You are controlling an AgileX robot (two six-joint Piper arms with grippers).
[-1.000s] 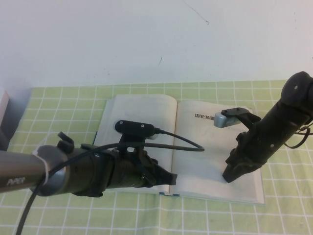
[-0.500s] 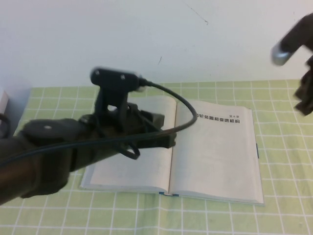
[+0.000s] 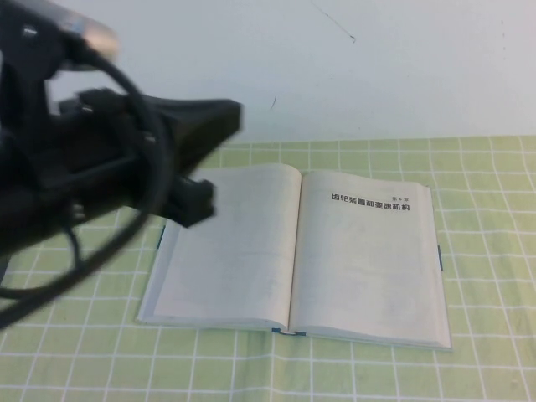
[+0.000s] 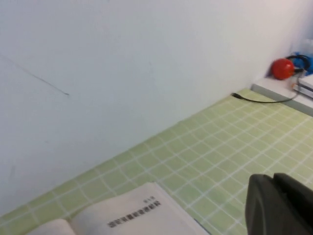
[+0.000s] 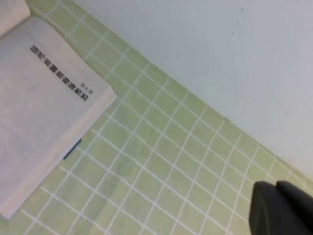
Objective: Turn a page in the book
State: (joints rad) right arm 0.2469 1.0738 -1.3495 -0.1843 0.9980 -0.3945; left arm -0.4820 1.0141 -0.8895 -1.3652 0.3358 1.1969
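Observation:
The book (image 3: 335, 251) lies open and flat on the green checked cloth. The page (image 3: 226, 243) rests on its left half, nearly blank side up, while the right half (image 3: 368, 260) carries only a bold black heading (image 3: 370, 201). My left arm (image 3: 100, 159) is raised high over the book's left side, close to the camera and clear of the paper. Its left gripper (image 4: 275, 200) is shut and holds nothing. My right gripper (image 5: 278, 208) is also shut and empty, hovering above bare cloth to the right of the book (image 5: 44, 103); it is outside the high view.
A white wall (image 3: 377, 67) runs along the far edge of the cloth (image 3: 486, 335). At the table's far right, a red round object (image 4: 282, 68) sits on a white ledge (image 4: 279, 88) with a black cable (image 4: 264, 100) and blue items (image 4: 303, 61).
Both arms have lifted off the book. The left rose from the left half towards the camera. The right left the right-hand leaf and went out of the high view.

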